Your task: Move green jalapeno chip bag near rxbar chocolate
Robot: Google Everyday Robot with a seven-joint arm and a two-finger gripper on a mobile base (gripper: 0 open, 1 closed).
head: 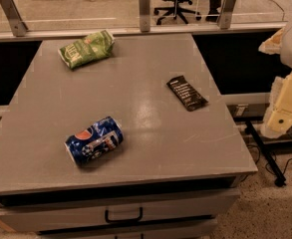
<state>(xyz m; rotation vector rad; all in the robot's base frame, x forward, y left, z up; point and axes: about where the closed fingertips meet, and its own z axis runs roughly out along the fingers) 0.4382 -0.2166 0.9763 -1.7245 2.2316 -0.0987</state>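
Observation:
The green jalapeno chip bag (87, 48) lies crinkled at the far left corner of the grey table (135, 108). The rxbar chocolate (187, 93), a flat dark bar with white text, lies on the right side of the table, well apart from the bag. My gripper (285, 101) is a cream-coloured shape at the right edge of the view, off the table's right side and holding nothing that I can see. It is far from the chip bag and closer to the bar.
A blue soda can (94, 140) lies on its side near the table's front left. A drawer with a handle (123, 216) is below the front edge. A glass railing (144, 9) runs behind the table, with an office chair (178, 4) beyond.

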